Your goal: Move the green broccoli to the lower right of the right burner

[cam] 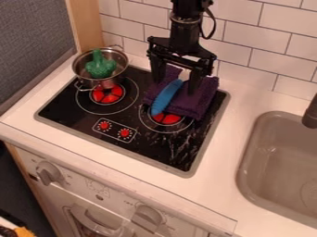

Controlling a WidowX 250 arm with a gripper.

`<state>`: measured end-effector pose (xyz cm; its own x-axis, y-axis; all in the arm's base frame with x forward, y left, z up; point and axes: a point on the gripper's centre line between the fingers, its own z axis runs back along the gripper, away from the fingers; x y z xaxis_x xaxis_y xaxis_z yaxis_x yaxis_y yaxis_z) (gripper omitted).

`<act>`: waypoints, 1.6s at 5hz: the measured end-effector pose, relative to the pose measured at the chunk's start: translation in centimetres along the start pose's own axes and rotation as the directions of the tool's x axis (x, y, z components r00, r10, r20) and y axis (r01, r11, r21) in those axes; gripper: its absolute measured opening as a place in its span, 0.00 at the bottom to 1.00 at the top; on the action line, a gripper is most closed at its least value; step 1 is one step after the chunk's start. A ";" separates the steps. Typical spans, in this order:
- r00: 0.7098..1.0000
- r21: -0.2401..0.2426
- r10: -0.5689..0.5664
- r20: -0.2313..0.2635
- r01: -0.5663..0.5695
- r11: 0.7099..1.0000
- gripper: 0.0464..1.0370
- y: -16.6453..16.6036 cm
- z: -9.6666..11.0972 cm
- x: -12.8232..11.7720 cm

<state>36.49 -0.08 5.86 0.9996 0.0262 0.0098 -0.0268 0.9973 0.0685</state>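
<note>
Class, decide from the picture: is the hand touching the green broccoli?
Apart. In the camera view, the hand hangs over the purple cloth, while the green broccoli sits in the pot, with stovetop between them.

A wooden post [86,23] separates the grey wall [36,32] from white tiles [238,36].
</note>
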 end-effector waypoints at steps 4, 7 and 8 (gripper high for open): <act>0.994 -0.037 0.101 0.038 -0.100 0.994 0.96 8.5 -1.2 -0.6; 0.975 -0.037 0.203 0.085 -0.201 0.979 0.96 14.5 1.0 -0.3; 0.968 -0.040 0.243 0.060 -0.241 0.970 0.96 15.7 -0.4 0.2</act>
<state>36.23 15.61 6.58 0.9607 0.2636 0.0865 -0.2665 0.9635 0.0240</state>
